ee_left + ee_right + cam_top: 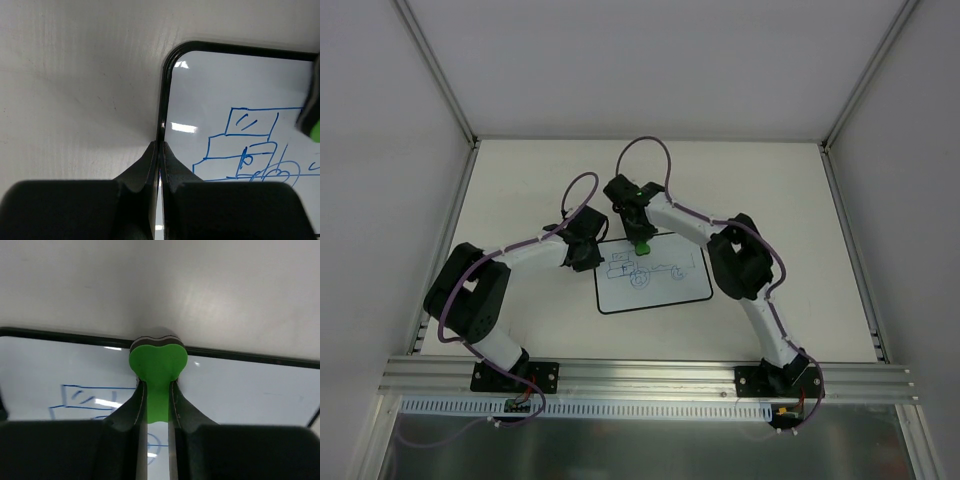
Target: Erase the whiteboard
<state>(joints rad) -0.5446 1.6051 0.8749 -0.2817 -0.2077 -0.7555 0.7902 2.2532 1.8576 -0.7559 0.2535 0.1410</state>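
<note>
Pinching whiteboard (665,298) by its left border: left gripper (160,148), fingers pressing together on thin black edge. Right gripper (158,390) clamping green eraser (158,360), eraser sitting at whiteboard's far edge, touching border. Whiteboard lying flat on table (770,190), between both arms. Blue doodles (248,150) showing on whiteboard's far-left part, just beside eraser.
</note>
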